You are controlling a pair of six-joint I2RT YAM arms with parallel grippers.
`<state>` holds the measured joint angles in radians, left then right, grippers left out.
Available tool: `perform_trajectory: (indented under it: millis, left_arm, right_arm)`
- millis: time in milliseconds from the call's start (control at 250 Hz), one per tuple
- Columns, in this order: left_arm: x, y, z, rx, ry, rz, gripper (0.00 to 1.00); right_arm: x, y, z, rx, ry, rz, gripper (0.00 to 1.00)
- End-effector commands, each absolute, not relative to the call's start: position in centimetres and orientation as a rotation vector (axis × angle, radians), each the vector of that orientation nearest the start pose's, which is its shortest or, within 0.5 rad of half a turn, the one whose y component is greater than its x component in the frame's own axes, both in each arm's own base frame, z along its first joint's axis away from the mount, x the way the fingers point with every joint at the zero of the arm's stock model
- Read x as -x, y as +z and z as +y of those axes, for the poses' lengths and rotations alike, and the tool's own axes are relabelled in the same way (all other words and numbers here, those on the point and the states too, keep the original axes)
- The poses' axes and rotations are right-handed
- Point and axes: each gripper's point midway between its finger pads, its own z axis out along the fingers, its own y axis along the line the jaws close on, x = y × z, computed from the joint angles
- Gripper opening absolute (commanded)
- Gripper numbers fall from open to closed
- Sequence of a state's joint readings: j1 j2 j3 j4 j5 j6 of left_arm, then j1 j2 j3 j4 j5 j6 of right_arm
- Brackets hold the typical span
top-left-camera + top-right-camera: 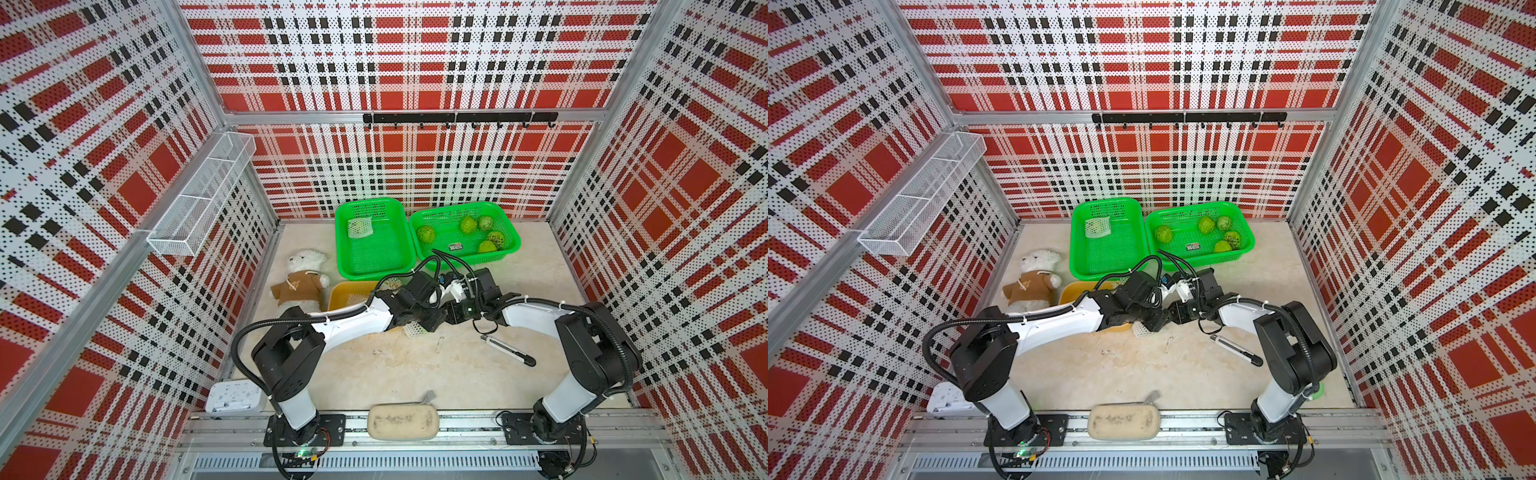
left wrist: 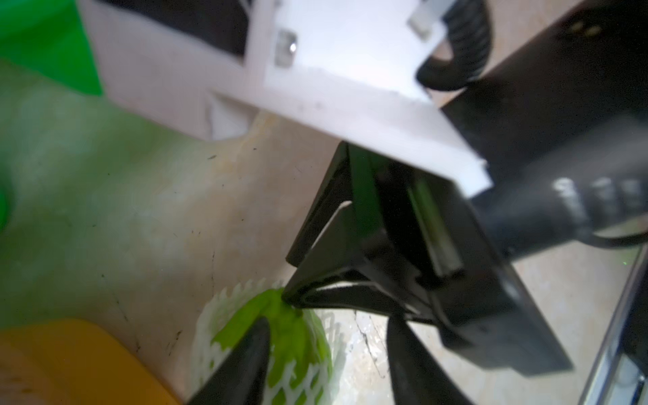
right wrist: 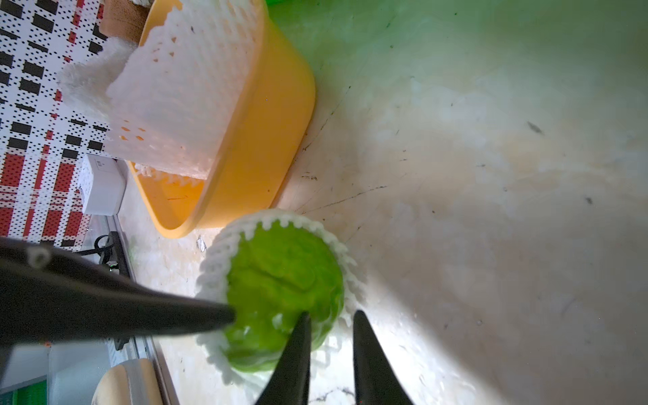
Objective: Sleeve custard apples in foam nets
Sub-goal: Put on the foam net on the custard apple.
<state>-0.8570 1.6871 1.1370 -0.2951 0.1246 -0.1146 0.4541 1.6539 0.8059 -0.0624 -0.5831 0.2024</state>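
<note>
Front-centre table [image 1: 415, 374] is bare, the widest lane in. Pen [image 1: 509, 350] lies across the right-front approach. Tub [image 1: 347, 291] and bear [image 1: 301, 282] fill the left side. Two baskets [image 1: 374, 257], rims touching, wall off the back, with a bare strip to their right. Pouch [image 1: 402, 422] and white box [image 1: 235, 397] sit at the front edge. Centre is tight: left pincer [image 2: 328, 321] and right pincer [image 3: 331, 315] crowd the netted fruit [image 3: 280, 280], tub just beside it.

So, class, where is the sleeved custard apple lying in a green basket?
In both top views the sleeved custard apple lies near the far left corner of the left green basket, next to the right green basket of bare custard apples.
</note>
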Motion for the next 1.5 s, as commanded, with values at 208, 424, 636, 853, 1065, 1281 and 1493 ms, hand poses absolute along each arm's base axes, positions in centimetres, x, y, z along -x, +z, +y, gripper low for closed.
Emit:
perform_trajectory:
  millis: [208,424,636,853,1065,1281,1493]
  left_arm:
    - [-23.6,11.4,-29.5,-0.613,-0.679,2.574,0.99]
    - [-20.0,9.0,-28.3,-0.306,-0.841,2.671,0.99]
    - [-22.2,8.3,-29.6,-0.112,-1.035,2.503,0.99]
    - [-23.9,8.2,-30.3,-0.07,-1.093,2.415,0.99]
    - [-25.3,7.3,-30.7,-0.042,-1.103,2.41,0.99]
    - [-25.7,6.6,-30.7,-0.011,-1.068,2.422,0.99]
    - [-25.4,6.1,-31.0,0.004,-1.047,2.437,0.98]
  right_arm:
    - [-30.5,6.5,25.7,0.64,0.998,2.435,0.23]
    - [-30.3,6.6,25.8,0.681,0.995,2.427,0.23]
    - [-30.2,6.9,26.0,0.702,1.012,2.409,0.23]
    - [-29.9,7.0,26.0,0.721,1.016,2.404,0.23]
    - [-29.5,7.3,26.4,0.773,1.04,2.38,0.23]
    - [-27.7,8.1,27.8,0.892,1.097,2.311,0.23]
    - [-26.5,8.0,28.6,0.92,1.141,2.291,0.22]
